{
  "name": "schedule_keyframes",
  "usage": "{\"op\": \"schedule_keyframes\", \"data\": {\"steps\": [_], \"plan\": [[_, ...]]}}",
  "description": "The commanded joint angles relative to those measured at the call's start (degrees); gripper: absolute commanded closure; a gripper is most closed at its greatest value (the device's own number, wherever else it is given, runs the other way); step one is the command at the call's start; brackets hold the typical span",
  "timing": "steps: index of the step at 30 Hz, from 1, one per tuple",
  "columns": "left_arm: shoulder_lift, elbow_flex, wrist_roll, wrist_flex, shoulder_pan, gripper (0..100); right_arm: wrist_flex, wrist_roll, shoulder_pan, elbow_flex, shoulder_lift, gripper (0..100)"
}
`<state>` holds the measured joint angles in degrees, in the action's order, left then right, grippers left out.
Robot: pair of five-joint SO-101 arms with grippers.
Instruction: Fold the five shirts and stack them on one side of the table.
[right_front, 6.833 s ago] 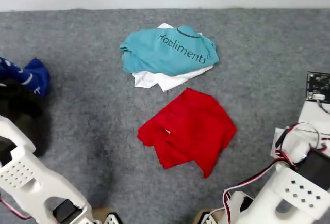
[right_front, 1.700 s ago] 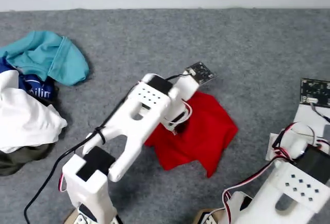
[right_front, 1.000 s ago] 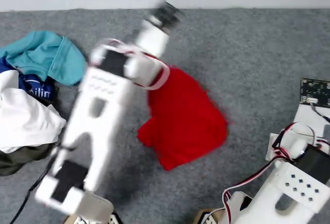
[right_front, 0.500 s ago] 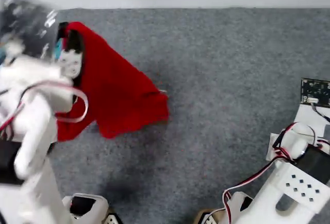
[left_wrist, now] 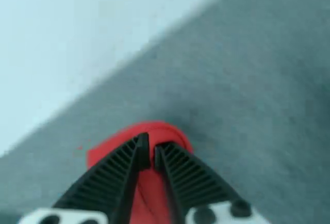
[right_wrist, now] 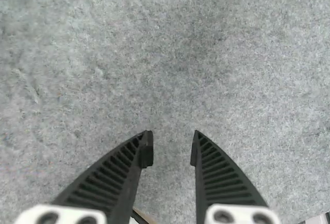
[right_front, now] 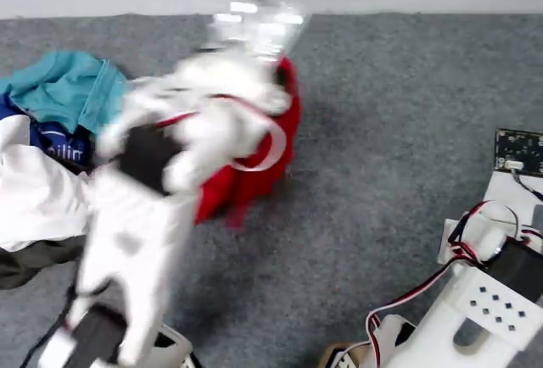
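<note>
Now the red shirt (left_wrist: 161,130) hangs pinched between the left jaws.

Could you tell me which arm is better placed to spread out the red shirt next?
Left: the left hand is shut on the shirt; the right hand is open over bare table.

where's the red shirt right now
In the high view the red shirt is left of the middle of the table, pinched in the jaws of the left arm, just right of the shirt pile at the left edge.
</note>
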<state>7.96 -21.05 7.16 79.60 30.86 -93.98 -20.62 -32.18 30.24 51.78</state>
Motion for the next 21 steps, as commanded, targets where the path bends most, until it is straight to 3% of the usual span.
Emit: {"op": "schedule_keyframes", "data": {"steps": [1, 5, 9, 16, 21], "plan": [[-9.8, -1.4, -0.5, -1.8, 7.8, 99, 1.0, 0.8, -2.6, -3.6, 2.2, 87.2], [-19.4, -1.7, -0.5, -7.7, 12.7, 98, 1.2, 3.3, -5.2, -4.7, 7.1, 87.2], [-27.0, -6.5, -0.5, -11.9, 13.1, 98, 2.0, 3.5, -5.8, -4.5, 11.5, 87.0], [-33.9, -27.4, -0.5, 4.2, 13.5, 83, 2.7, 3.2, -5.7, -0.6, 14.3, 87.0], [-36.8, -42.3, -0.5, 12.3, 13.4, 82, 2.6, 3.2, -5.7, -0.5, 14.4, 87.0]]}}
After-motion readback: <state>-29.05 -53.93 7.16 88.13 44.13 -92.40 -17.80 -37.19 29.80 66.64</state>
